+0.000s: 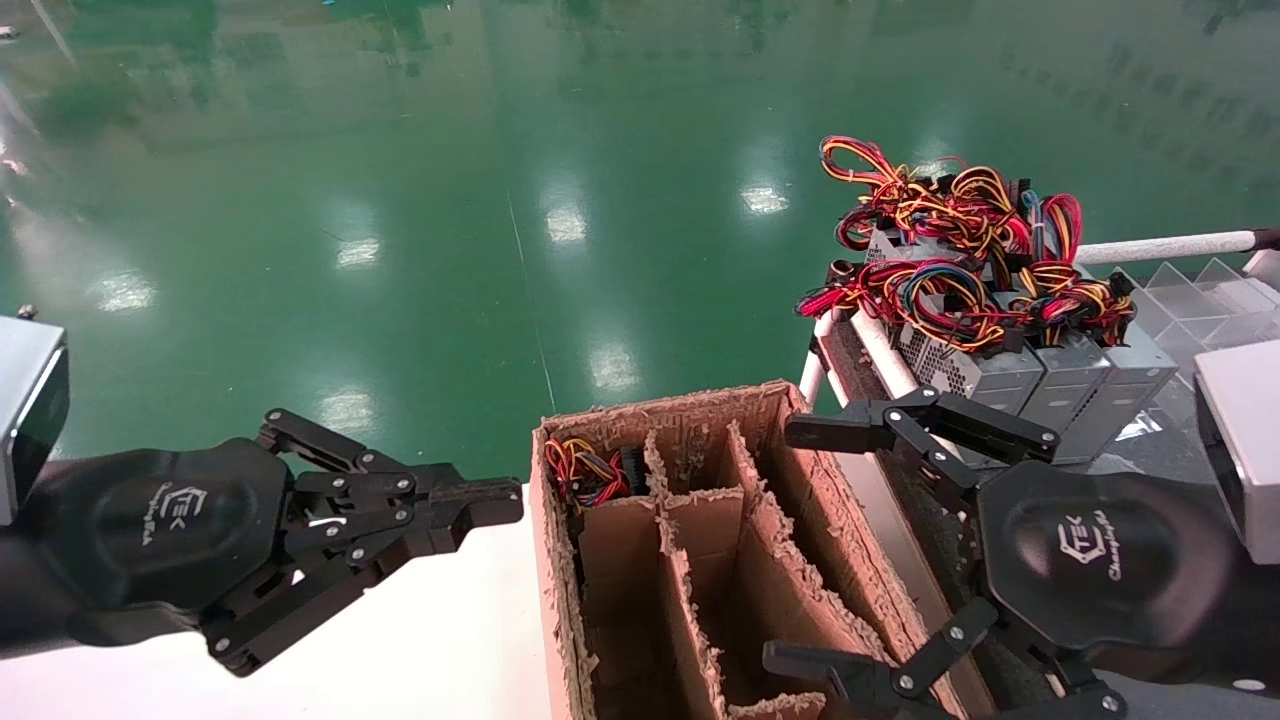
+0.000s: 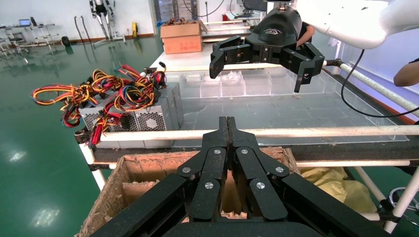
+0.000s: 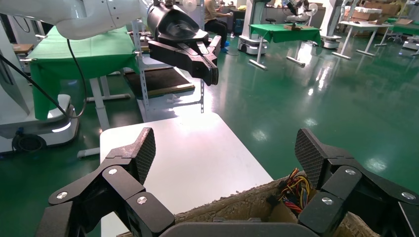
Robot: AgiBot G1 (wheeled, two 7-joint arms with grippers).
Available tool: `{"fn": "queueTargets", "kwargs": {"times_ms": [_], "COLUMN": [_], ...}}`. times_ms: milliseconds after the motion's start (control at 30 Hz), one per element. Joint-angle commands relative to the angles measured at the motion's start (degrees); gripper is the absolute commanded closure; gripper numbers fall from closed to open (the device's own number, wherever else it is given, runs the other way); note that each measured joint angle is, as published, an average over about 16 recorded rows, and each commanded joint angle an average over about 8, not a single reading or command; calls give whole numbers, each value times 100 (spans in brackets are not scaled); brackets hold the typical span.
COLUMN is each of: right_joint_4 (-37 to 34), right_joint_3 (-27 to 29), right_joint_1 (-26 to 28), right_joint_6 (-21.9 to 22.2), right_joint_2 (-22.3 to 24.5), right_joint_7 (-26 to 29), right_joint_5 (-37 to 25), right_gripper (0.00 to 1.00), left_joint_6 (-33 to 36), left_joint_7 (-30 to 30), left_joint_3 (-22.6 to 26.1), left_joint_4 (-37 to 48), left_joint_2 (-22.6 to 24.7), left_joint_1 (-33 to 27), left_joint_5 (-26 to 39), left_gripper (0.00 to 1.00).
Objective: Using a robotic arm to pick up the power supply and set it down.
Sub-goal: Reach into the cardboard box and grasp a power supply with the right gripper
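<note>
the power supply [image 1: 592,470] sits deep in the box's [image 1: 640,420] far corner cell, showing red, yellow, orange wires. right gripper [image 1: 795,545] spread wide beside the box; left gripper [image 1: 500,500] clenched.

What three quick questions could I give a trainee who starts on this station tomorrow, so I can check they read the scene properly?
1. True or false: the right gripper is holding a power supply.
2. Which gripper is shut: A) the left gripper, B) the right gripper, C) both?
3. Fill in: the coloured wires inside the cardboard box lie in its far ____ compartment.

Key:
1. False; its jaws are spread wide and empty over the box, and the grey power supplies sit untouched on the rack beyond it.
2. A; its fingers are pressed together over the white table.
3. Left.
</note>
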Motion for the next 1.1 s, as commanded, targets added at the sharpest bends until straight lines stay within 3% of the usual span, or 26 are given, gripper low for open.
{"fn": "queueTargets", "kwargs": {"times_ms": [33,367,700,1100], "right_joint_4": [6,-218,-378,-395], "right_joint_3": [5,-188,-742,-818], "right_joint_1": [-5,176,618,665], "right_joint_6": [-10,231,742,941], "right_joint_2": [4,-145,-619,-714], "right_joint_7": [-3,122,533,507], "right_joint_5": [13,-404,-1473,-1711], "right_gripper": [0,0,0,0], "left_joint_6": [0,0,-2,-4], "left_joint_7": [0,0,0,1], "left_joint_3": [0,0,0,1], "left_joint_4": [0,1,2,3], "left_joint_2": [0,0,-1,-2], "left_joint_1": [0,0,1,1], "left_joint_5": [0,0,0,0], "left_gripper": [0,0,0,0]}}
